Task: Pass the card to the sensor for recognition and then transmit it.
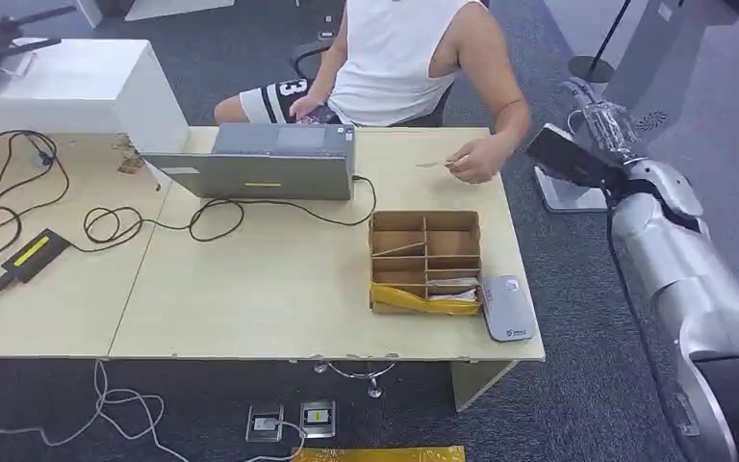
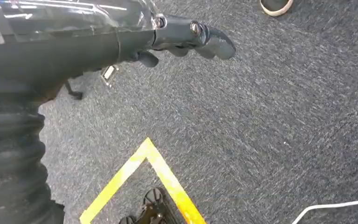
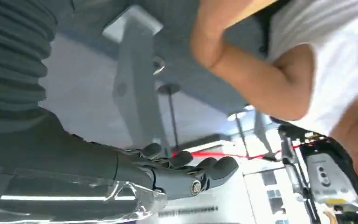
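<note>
Head view: right arm [image 1: 669, 255] runs up the right side of the frame, well off the table's right edge, over open grey carpet. Right hand [image 1: 598, 114] sits at upper right, raised beside the table's far right corner, holding nothing; in the right wrist view its fingers [image 3: 205, 170] are slightly curled, close together, nothing between them. Card [image 1: 430, 164] is at upper centre-right, pinched in the person's hand [image 1: 476, 160] just above the tabletop near the far edge, apart from the robot's hand. Sensor [image 1: 507, 308], a flat grey pad, lies at the table's [image 1: 250, 298] front right corner, touching the right side of the cardboard divider box [image 1: 425, 260]. Box stands right of centre; bare tabletop between it and the far edge. Laptop [image 1: 260, 162] at upper centre, cables [image 1: 19, 207] and a black power brick [image 1: 31, 255] on the left. Left wrist view: left hand [image 2: 186, 39] hangs over carpet, fingers loosely curled, nothing held; yellow floor tape [image 2: 144, 179] at lower centre.
</note>
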Tool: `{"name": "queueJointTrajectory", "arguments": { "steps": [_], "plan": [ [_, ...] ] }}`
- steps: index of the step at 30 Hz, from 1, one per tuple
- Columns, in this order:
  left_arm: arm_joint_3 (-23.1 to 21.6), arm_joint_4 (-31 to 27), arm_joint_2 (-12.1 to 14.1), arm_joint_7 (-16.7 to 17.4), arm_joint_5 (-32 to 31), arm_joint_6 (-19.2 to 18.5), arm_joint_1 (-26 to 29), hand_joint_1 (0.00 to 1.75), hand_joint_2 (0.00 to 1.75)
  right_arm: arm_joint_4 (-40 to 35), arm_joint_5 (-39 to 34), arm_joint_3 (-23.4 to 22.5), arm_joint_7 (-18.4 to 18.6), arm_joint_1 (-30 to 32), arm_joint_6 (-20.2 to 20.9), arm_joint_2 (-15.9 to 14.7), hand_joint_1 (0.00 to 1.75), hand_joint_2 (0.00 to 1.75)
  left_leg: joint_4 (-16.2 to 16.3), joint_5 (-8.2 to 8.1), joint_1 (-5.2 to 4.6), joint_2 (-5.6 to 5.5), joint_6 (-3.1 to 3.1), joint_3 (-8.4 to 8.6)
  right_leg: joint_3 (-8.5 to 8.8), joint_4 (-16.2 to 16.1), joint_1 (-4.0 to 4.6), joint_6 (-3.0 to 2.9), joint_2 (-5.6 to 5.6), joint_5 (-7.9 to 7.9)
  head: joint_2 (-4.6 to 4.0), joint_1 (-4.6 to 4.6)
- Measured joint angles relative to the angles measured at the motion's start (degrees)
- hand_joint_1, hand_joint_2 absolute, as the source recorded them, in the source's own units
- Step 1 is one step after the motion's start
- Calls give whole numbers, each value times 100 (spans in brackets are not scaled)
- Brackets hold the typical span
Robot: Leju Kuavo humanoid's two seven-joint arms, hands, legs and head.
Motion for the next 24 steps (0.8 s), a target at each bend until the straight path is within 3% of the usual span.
{"name": "queueJointTrajectory", "arguments": {
  "steps": [4,7,13,18,24],
  "plan": [
    [-7,0,-9,-26,-118,-22,0,0,175,-644,-1600,-155,198,162,1038,39,0,175,0,0,3,0,0,3,2,-1,4,0,0,0,0,0],
    [-11,0,-4,-42,-179,-61,4,0,175,-1512,-2045,-210,525,564,1416,39,0,175,0,0,4,0,0,3,0,-1,5,0,0,0,0,-2],
    [-15,0,11,-59,-218,-114,4,0,175,-2714,-2113,-249,798,1044,1581,7,0,175,0,0,4,2,0,5,-1,-1,5,-1,5,-1,0,2],
    [-20,0,44,-101,-286,-164,12,0,175,-3691,-1833,-236,1351,1767,1806,-140,0,175,0,-1,10,0,0,9,7,-5,10,-2,0,-1,0,4],
    [-22,0,92,-103,-291,-173,11,0,175,-4484,-1739,-238,1425,2288,1822,-276,0,175,0,-1,9,8,-1,8,2,-5,10,-2,12,-1,0,0]
  ]
}}
